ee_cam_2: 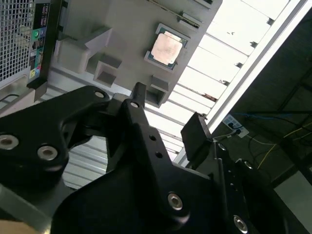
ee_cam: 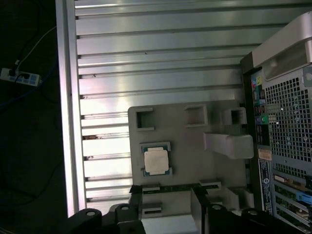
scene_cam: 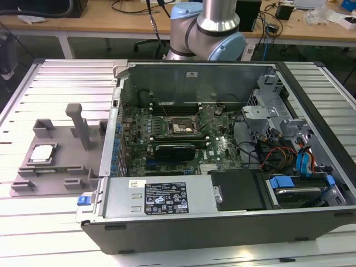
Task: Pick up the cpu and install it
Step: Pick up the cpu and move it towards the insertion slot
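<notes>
While gripper (ee_cam: 166, 195) hangs partly open w/ nothing held, cpu (ee_cam: 156, 161) lies flat in grey tray (ee_cam: 185, 146): looks light, stiff, prob. fragile; take by opp. edges.

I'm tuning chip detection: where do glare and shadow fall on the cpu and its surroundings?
First wrist view: the cpu sits evenly lit on the tray, while the table slats beside it glare white. Second wrist view: the cpu's top catches a pinkish sheen; the slats wash out. Exterior view: the computer case is shadowed inside.
</notes>
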Action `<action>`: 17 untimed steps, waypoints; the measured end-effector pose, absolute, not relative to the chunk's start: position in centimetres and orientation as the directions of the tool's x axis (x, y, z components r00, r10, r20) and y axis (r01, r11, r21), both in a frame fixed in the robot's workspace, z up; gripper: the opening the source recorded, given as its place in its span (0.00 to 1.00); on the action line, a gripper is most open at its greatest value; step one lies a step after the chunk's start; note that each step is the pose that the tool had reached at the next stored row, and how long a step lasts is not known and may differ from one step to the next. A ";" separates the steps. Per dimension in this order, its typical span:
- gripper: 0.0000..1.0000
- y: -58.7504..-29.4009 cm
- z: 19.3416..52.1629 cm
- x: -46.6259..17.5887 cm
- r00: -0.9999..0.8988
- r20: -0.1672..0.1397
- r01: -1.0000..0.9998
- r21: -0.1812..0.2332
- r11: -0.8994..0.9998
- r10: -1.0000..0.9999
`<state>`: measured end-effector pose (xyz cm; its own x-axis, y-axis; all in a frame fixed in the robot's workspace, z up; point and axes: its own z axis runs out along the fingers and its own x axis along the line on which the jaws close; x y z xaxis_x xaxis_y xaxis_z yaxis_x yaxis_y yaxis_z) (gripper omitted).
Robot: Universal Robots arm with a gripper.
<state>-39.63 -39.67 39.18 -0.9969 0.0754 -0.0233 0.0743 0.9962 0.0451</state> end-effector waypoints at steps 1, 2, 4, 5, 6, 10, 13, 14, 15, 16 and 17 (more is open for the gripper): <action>0.60 -39.7 39.2 -39.6 -0.997 -0.023 0.074 0.045 0.996 0.075; 0.66 -39.7 39.2 -39.6 -0.997 -0.023 0.074 0.045 0.996 0.075; 0.66 -39.7 39.2 -39.6 -0.997 -0.023 0.074 0.045 0.996 0.075; 0.66 -39.7 39.2 -39.6 -0.997 -0.023 0.074 0.044 0.996 0.075; 0.66 -39.7 39.2 -39.7 -0.997 -0.024 0.075 0.032 0.997 0.075; 0.66 -39.7 39.2 -39.6 -0.997 -0.026 0.074 0.008 0.997 0.074; 0.66 -39.7 39.2 -39.6 -0.997 -0.026 0.074 0.007 0.997 0.074; 0.66 -39.7 39.0 -39.6 -0.997 -0.026 0.074 0.007 0.997 0.074; 0.66 -39.7 38.8 -39.6 -0.997 -0.026 0.074 0.006 0.997 0.074; 0.66 -39.7 38.8 -39.6 -0.997 -0.026 0.071 -0.002 0.997 0.071; 0.66 -39.7 38.7 -39.6 -0.997 -0.027 0.068 -0.012 0.998 0.068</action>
<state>-39.63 -39.66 38.70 -0.9973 0.0677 -0.0268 0.0680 0.9976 -0.0116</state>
